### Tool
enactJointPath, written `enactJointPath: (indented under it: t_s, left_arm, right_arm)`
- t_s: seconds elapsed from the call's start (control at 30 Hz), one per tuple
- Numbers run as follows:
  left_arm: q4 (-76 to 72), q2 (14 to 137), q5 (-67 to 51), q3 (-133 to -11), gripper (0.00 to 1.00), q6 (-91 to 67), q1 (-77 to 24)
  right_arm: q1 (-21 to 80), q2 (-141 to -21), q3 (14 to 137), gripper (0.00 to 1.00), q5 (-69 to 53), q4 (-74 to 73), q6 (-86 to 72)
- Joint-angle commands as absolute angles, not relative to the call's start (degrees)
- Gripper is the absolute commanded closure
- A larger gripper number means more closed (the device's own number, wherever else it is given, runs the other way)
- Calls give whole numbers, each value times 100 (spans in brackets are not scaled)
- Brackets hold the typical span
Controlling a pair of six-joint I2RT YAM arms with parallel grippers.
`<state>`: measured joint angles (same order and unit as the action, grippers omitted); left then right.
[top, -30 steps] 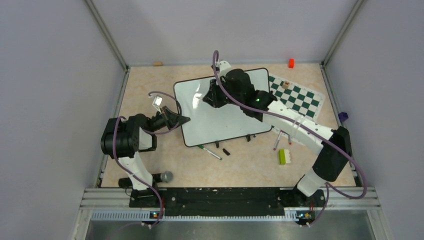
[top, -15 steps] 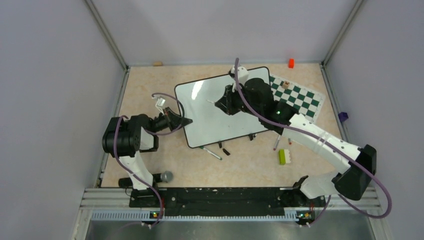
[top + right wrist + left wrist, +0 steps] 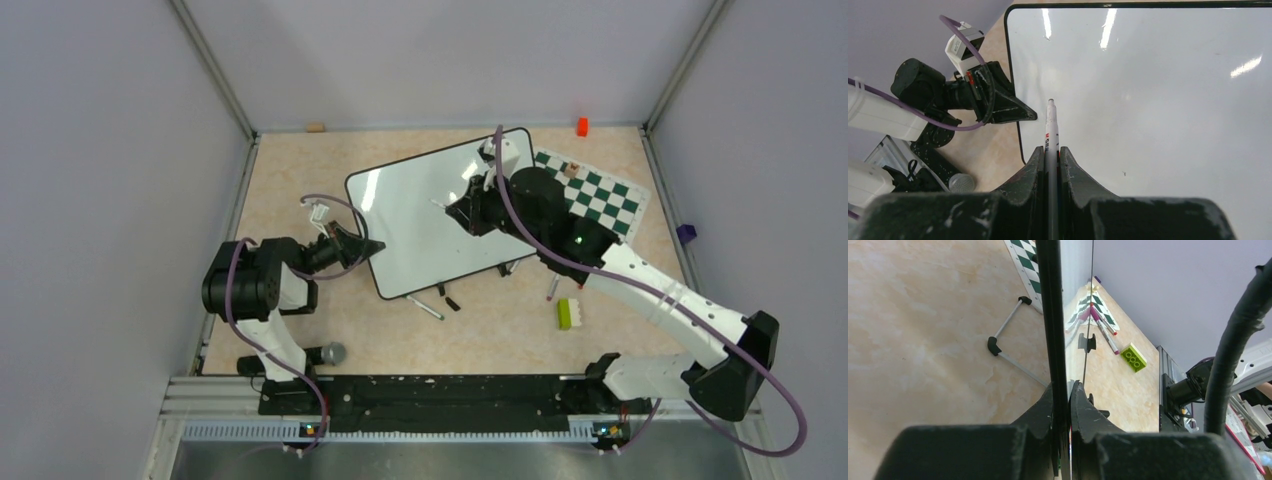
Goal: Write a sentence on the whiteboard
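I had the left tool (image 3: 371,243) clamped on the left rim of the whiteboard (image 3: 415,245), which sat mid-bench (image 3: 290,165). My right tool (image 3: 1052,150), clamped on a marker (image 3: 1050,122), hung over the board's face.

Two arms of white links and bulky black joints: left arm (image 3: 262,285) at eight o'clock, right arm (image 3: 650,292) at four. Purple cables (image 3: 497,170) loop along both. The right pincer (image 3: 1050,150) is black, flecked with pale scuffs.
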<state>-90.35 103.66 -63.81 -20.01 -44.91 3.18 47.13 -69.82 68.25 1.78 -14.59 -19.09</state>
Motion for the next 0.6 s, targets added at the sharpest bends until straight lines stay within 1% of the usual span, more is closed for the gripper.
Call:
enactJointPath:
  t_s: [0.0, 0.33, 0.57]
  left_arm:
    - [-9268, 10926, -6357, -1741, 100, -3285, 147]
    - [-9272, 10896, -6494, -1789, 100, -3382, 147]
    - [-9271, 11108, -6526, -2008, 100, -3802, 141]
  right_arm:
    - [4747, -6931, 6838, 100, 195, -1255, -1870]
    - [4749, -7251, 6868, 100, -184, -1096, -2011]
    - [4915, -7727, 7166, 100, -201, -885, -2504]
